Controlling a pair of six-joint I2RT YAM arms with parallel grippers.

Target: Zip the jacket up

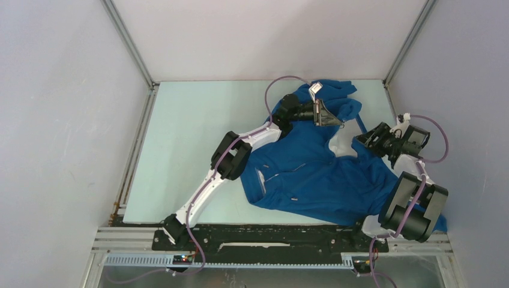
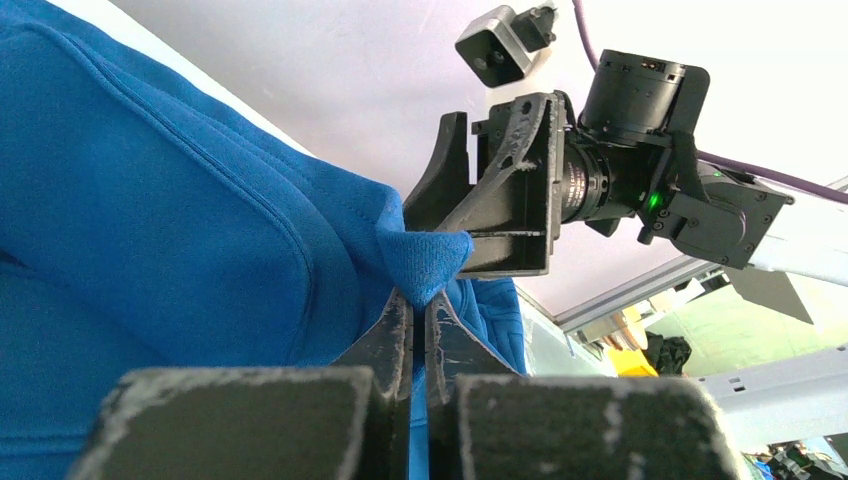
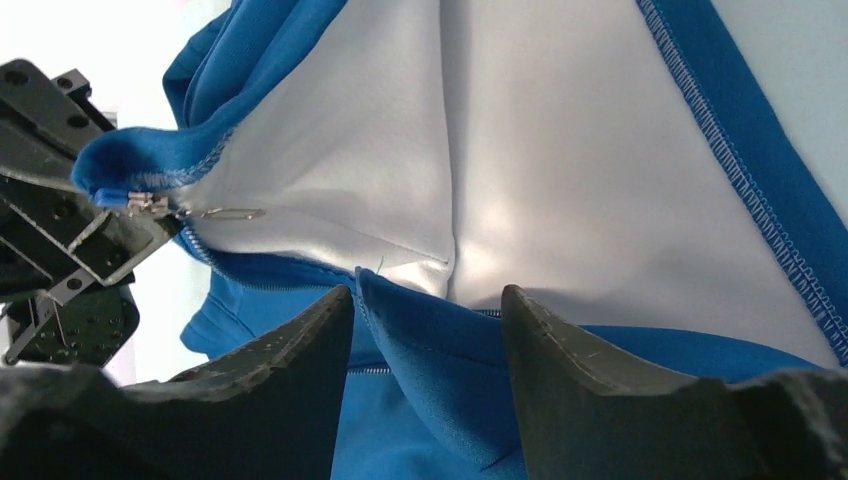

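Observation:
The royal-blue jacket (image 1: 312, 174) lies crumpled on the right half of the table, its pale lining (image 1: 342, 147) showing near the collar. My left gripper (image 1: 337, 122) is shut on a corner of the jacket's edge (image 2: 425, 262) and holds it up. My right gripper (image 1: 362, 141) is open just beside it, with a blue fold of the jacket (image 3: 450, 360) standing between its fingers (image 3: 300, 340). In the right wrist view the lining (image 3: 420, 130) fills much of the upper frame. A small metal zipper slider with its pull tab (image 3: 150, 204) sits at the jacket edge next to the left gripper (image 3: 60, 230).
The pale green tabletop (image 1: 192, 150) has white walls on three sides and metal corner posts (image 1: 129, 42). A black rail (image 1: 270, 237) runs along the near edge. A white camera (image 1: 316, 89) sticks up from my left gripper at the back.

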